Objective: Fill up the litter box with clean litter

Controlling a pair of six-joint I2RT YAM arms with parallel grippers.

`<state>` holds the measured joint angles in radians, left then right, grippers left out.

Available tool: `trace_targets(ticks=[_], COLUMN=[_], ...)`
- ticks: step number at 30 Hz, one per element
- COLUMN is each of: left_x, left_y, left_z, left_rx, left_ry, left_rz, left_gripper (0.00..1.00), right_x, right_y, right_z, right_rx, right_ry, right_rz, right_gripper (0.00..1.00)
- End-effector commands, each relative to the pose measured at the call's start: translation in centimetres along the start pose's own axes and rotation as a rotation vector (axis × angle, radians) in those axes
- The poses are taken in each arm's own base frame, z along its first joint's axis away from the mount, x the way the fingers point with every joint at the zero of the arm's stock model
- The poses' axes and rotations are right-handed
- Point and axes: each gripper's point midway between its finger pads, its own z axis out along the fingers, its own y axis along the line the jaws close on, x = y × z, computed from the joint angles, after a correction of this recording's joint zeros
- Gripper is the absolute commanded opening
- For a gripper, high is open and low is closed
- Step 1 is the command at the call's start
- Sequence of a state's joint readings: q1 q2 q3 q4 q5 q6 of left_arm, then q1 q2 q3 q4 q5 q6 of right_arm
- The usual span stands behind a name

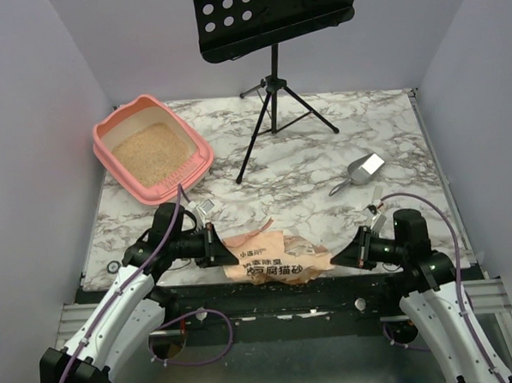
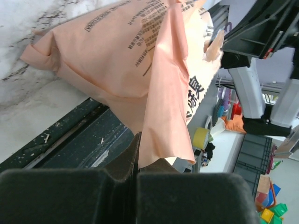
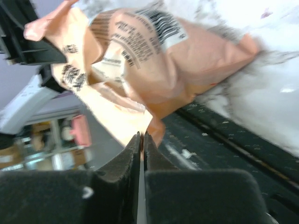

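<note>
Right now the litter box point(image 1: 162, 194) sits in the upper left of the top view, on the marble surface point(image 1: 322, 145). It is turned a bit slantwise. Sandy clean litter point(image 1: 151, 150) already lies inside it, but I cannot tell how deep.

My two grippers are down at the bottom middle of that view. Between them lies the orange bag point(image 1: 272, 257), stretched long from left to right along the near edge of the surface.

My left gripper point(image 1: 214, 243) is squeezed tight on the left end of the bag. A thin fold of it goes down between the jaws. My right gripper point(image 1: 335, 260) is at the right end. Its jaws are pressed almost together, with only a thin slit, and the bag's pale edge runs into that slit. I think it is pinching the bag too.

The litter box is up and to the left of the bag. My left arm is the nearer one, and my right arm is well apart from the box. So I think the bag must go up and left for any more pouring.
</note>
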<state>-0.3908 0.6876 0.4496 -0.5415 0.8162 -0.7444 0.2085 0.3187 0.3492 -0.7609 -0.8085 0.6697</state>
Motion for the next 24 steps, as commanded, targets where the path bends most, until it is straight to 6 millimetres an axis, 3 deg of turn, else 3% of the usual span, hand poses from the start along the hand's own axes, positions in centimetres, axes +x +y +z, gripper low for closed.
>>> trace_targets(ticks=[1, 4, 9, 13, 16, 24], left_x=[1.0, 0.8, 0.6, 0.5, 0.2, 0.1], left_y=[2.7, 2.6, 2.5, 2.5, 2.5, 2.7], left_z=[-0.1, -0.1, 0.0, 0.2, 0.3, 0.4], left_rx=[-0.104, -0.107, -0.101, -0.100, -0.105, -0.114], left_ry=[0.029, 0.022, 0.017, 0.020, 0.017, 0.013], left_rz=[-0.049, -0.049, -0.055, -0.071, -0.073, -0.087], left_gripper=[0.00, 0.00, 0.00, 0.00, 0.00, 0.00], right_x=[-2.5, -3.6, -5.8, -7.5, -7.5, -6.0], right_y=[-0.6, 1.3, 4.4, 7.4, 8.5, 10.7], right_z=[-1.1, -1.2, -1.8, -2.5, -1.5, 3.8], right_rx=[0.142, 0.087, 0.012, -0.057, -0.114, -0.124], right_ry=[-0.081, -0.070, -0.128, -0.169, -0.106, 0.069], right_rz=[-0.110, -0.183, -0.294, -0.409, -0.454, -0.613], right_gripper=[0.21, 0.35, 0.44, 0.45, 0.44, 0.45])
